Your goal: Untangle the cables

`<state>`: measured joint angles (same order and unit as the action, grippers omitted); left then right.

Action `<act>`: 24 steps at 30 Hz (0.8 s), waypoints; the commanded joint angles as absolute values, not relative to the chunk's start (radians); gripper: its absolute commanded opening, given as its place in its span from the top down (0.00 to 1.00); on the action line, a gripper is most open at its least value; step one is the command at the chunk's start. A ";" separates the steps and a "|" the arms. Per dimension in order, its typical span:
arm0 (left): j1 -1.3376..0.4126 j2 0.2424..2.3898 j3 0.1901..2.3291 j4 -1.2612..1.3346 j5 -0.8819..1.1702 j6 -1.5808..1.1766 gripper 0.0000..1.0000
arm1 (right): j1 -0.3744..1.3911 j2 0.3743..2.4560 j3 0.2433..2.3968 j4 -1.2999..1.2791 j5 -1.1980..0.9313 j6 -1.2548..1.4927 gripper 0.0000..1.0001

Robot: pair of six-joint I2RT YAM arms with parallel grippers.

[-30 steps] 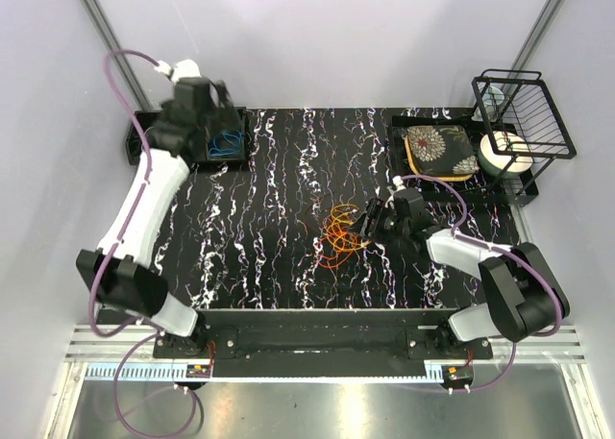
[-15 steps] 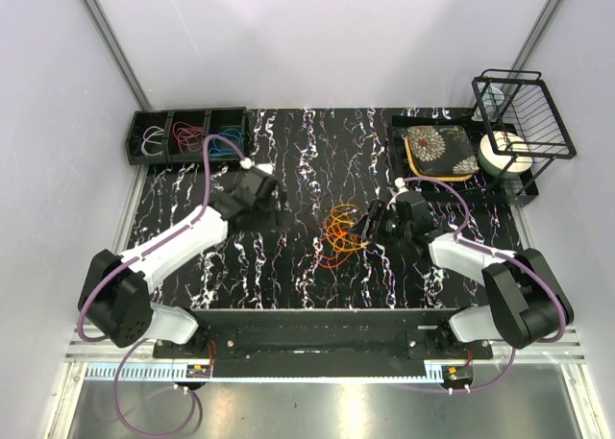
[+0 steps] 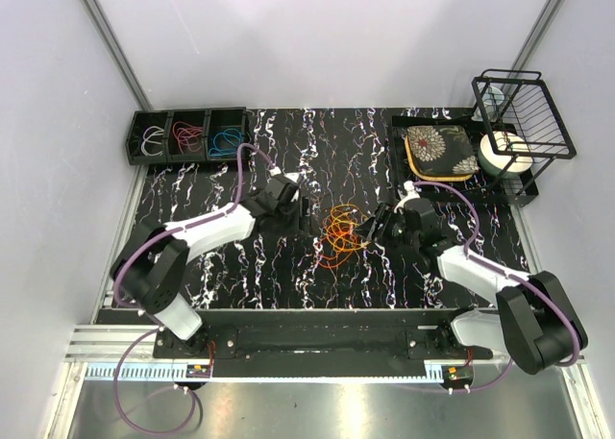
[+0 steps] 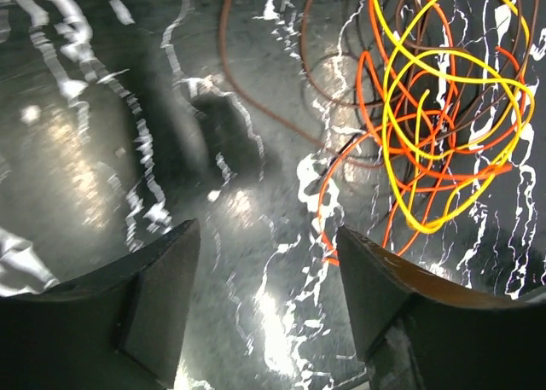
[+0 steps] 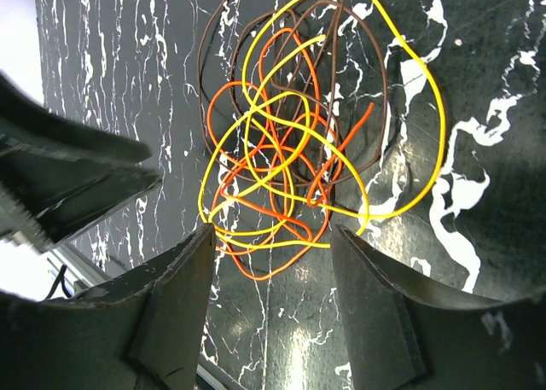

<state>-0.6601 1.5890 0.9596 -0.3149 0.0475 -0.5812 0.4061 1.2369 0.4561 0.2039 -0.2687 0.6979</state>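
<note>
The cables (image 3: 338, 234) lie in a loose tangle of yellow, orange and brown loops at the middle of the black marbled table (image 3: 240, 256). My left gripper (image 3: 307, 210) hovers just left of the tangle. In the left wrist view it is open (image 4: 266, 232) over bare table, with the cables (image 4: 426, 125) up and to the right of its right finger. My right gripper (image 3: 370, 229) is at the tangle's right side. It is also open (image 5: 271, 232), and the lowest yellow and orange loops of the cables (image 5: 286, 151) reach to its fingertips.
A black three-compartment bin (image 3: 187, 118) at the back left holds whitish, red and blue loops. At the back right are a tray (image 3: 396, 141) with a floral pad (image 3: 439, 151), a wire rack (image 3: 524, 112) and a white bowl (image 3: 504, 154). Grey walls close in the sides.
My left arm has swung from the bin at the back left down to the left side of the tangle, and its jaws have narrowed somewhat. The right gripper has barely moved.
</note>
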 commanded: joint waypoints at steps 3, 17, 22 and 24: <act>-0.679 1.673 1.048 -0.180 0.135 -0.591 0.36 | 0.407 1.195 0.436 0.259 -0.229 0.710 0.38; -0.707 1.779 1.135 -0.132 0.115 -0.595 0.44 | 0.407 1.246 0.465 0.256 -0.245 0.704 0.38; -0.707 1.841 1.178 -0.159 0.083 -0.604 0.58 | 0.407 1.250 0.466 0.258 -0.250 0.703 0.38; -0.709 1.858 1.198 -0.173 0.072 -0.603 0.70 | 0.407 1.249 0.465 0.259 -0.252 0.703 0.38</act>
<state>-0.7052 1.8240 1.1366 -0.1791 0.1013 -0.6022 0.4061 1.2457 0.4347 0.2173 -0.2527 0.7048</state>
